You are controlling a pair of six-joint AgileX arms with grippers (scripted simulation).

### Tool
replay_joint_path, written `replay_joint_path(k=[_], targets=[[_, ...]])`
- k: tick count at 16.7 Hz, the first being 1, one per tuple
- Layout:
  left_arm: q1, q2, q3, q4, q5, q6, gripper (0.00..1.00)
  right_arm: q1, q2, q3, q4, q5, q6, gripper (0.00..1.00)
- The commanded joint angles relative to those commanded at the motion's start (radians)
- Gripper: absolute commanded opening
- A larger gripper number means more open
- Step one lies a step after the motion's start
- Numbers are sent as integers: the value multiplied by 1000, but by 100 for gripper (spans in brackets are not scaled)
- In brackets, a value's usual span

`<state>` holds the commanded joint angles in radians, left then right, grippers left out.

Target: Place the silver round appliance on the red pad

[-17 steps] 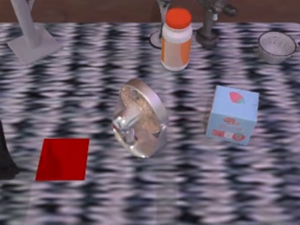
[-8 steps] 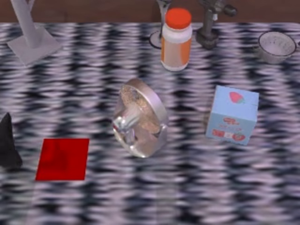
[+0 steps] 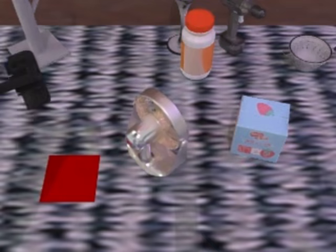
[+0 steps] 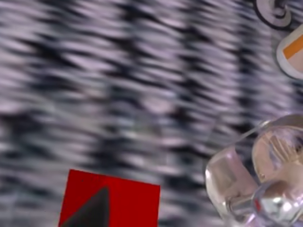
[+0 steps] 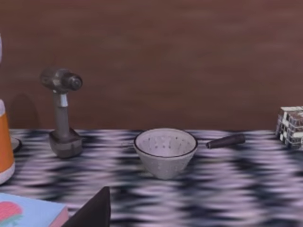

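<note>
The silver round appliance [image 3: 157,134] stands tilted on its rim at the table's middle, its chrome knob [image 3: 139,139] pointing toward the left front; the left wrist view shows it as well [image 4: 258,179]. The red pad [image 3: 70,178] lies flat at the front left, bare, also seen from the left wrist [image 4: 118,201]. My left gripper [image 3: 29,84] hovers at the back left, well apart from both; one dark finger [image 4: 94,210] shows over the pad, with no second finger beside it and nothing held. My right gripper is outside the top view; one finger [image 5: 94,210] shows, holding nothing.
An orange-capped bottle [image 3: 198,44] and a drill [image 3: 236,26] stand at the back. A speckled bowl [image 3: 310,52] sits at the back right, a light blue box [image 3: 261,128] right of the appliance, and a white stand [image 3: 34,42] at the back left.
My left arm has swung from the left edge beside the red pad toward the back of the table and slightly right. The appliance and the pad have not moved.
</note>
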<state>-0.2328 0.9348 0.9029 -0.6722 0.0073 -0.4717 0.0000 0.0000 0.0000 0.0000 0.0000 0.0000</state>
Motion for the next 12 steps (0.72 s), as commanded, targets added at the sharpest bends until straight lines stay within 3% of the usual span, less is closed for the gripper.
replay_joint_path(k=[12], targets=[[-275, 1101, 1197, -761, 0, -643, 100, 0, 0, 0, 0, 0, 0, 100]])
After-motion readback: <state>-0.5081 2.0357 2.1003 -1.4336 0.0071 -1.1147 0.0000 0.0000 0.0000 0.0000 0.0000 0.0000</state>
